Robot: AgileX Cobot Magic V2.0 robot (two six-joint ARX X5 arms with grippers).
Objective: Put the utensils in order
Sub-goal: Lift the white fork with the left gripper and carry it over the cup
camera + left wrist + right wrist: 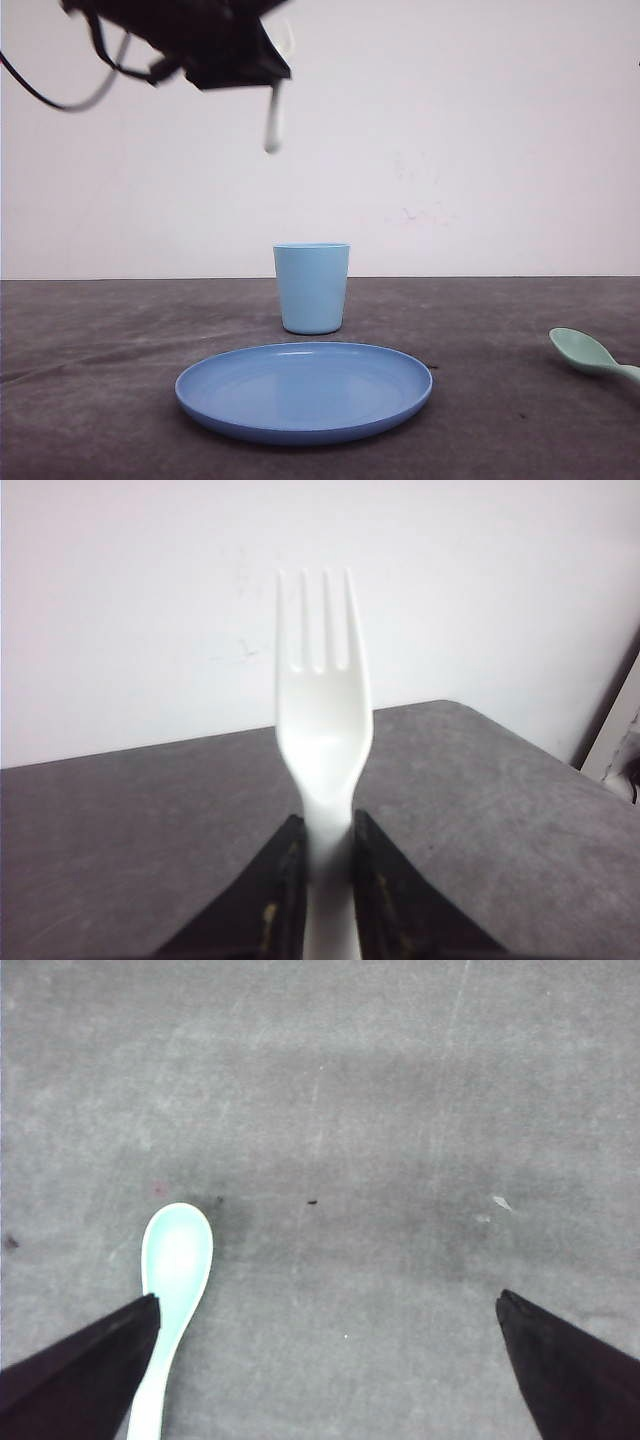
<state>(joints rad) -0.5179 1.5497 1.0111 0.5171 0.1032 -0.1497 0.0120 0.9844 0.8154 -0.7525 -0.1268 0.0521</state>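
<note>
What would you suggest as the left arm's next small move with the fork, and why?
Probably carry it a little to the right and lower it toward the light blue cup. The left gripper is shut on the white fork, held high above the table, and the handle end hangs just left of the cup's open mouth.
</note>
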